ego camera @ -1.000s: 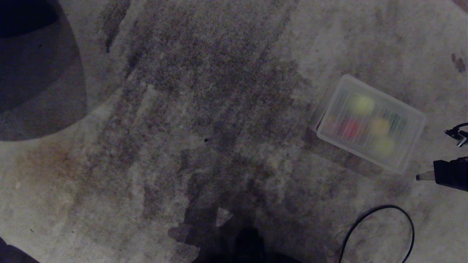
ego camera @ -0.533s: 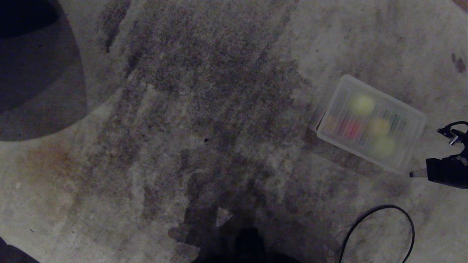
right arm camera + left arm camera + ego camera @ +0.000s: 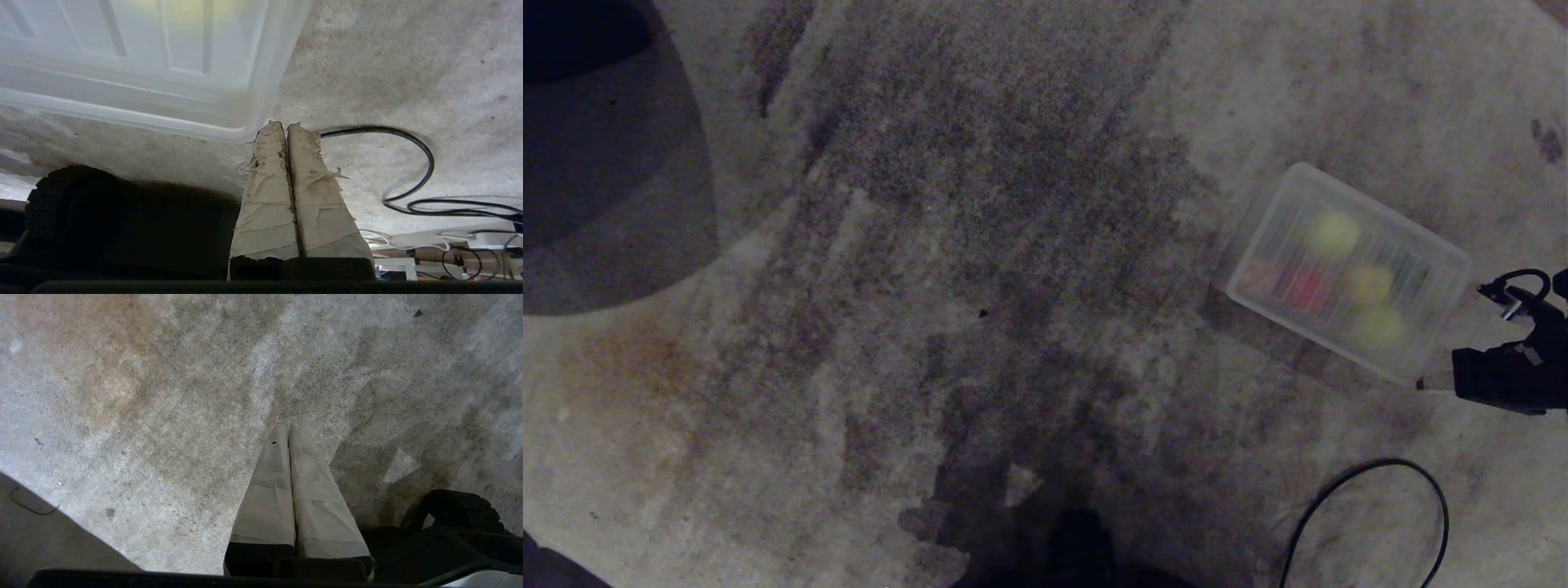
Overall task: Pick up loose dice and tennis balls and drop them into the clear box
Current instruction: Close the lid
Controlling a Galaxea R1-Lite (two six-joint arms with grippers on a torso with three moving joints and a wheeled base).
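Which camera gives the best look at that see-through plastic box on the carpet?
The head view: the whole translucent clear plastic box shows, coloured shapes inside. The right wrist view catches only one corner; the left wrist view shows none.

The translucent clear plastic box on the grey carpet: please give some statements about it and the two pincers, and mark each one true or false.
1. The translucent clear plastic box lies at the robot's right on the stained grey carpet. True.
2. The box is empty. False: blurred yellow-green, red and yellow shapes show inside it.
3. The right pincer is shut, with its taped tips at a corner of the box. True.
4. The right pincer holds a tennis ball. False: nothing is between its fingers.
5. The left pincer is wide open. False: it is shut, above bare carpet.
6. A looped black cable lies on the carpet nearer the robot than the box. True.
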